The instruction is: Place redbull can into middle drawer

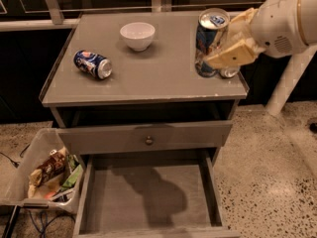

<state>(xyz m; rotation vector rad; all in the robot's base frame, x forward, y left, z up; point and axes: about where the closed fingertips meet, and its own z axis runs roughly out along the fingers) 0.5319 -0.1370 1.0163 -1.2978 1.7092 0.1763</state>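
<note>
One slim can, the redbull can (pixel 210 36), stands upright in my gripper (pixel 221 53) over the right side of the table top (pixel 148 81) — the pale fingers (pixel 233 54) are clenched on its side. Its base is off the surface. Below, the middle drawer (pixel 99 202) is pulled out, well apart from the can. A Pepsi can (pixel 92 64) lies on its side at the left — a white bowl (pixel 137 35) stands further back
</note>
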